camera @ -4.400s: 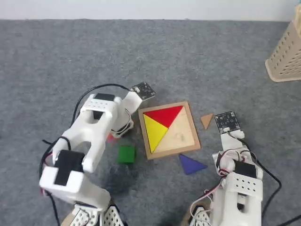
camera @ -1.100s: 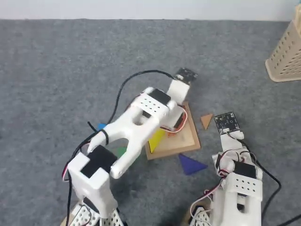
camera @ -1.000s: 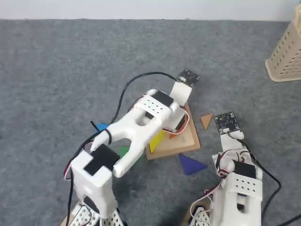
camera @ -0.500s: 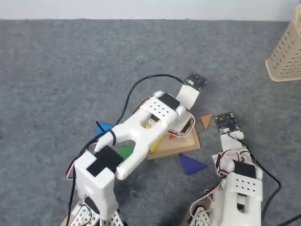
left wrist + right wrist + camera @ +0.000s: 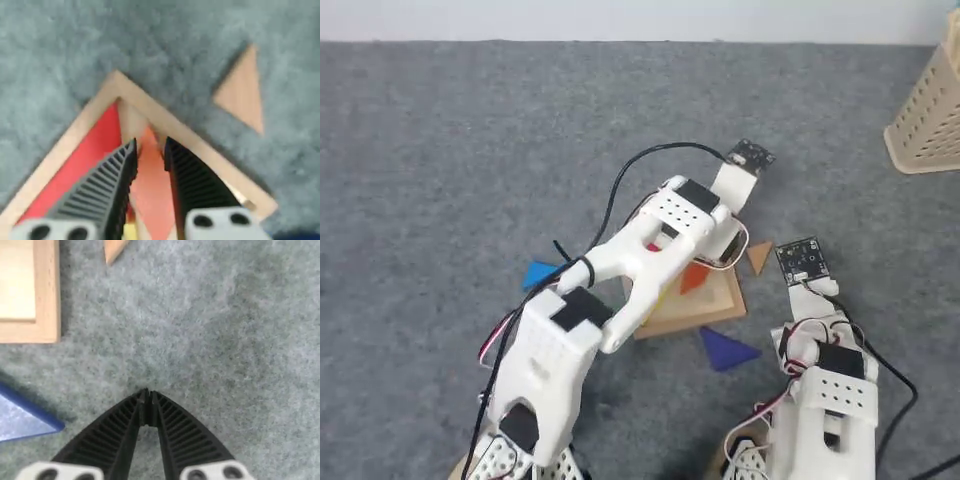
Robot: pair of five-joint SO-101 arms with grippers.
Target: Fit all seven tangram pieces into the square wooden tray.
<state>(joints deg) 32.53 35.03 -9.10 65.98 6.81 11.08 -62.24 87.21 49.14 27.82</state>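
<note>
Tray of square wood lies on the grey carpet that covers the bench, between the two arms, with a red piece seated in it along one rim. The left hand is over the tray's far corner. Its fingers stand a narrow gap apart and pinch the orange piece, whose tip points into that corner beside the red one. Whether the orange piece rests on the tray floor cannot be told. The right hand is pressed together, fingertips touching and holding nothing, low over the carpet just off the tray's near right corner.

Four pieces lie loose on the carpet, a green one hidden under the left arm. A tan triangle is just beside the tray's right rim, an indigo triangle is close to its near edge, and a blue triangle lies apart on the left by the left arm. At the far right edge stands a pale perforated holder. A white wall borders the carpet behind.
</note>
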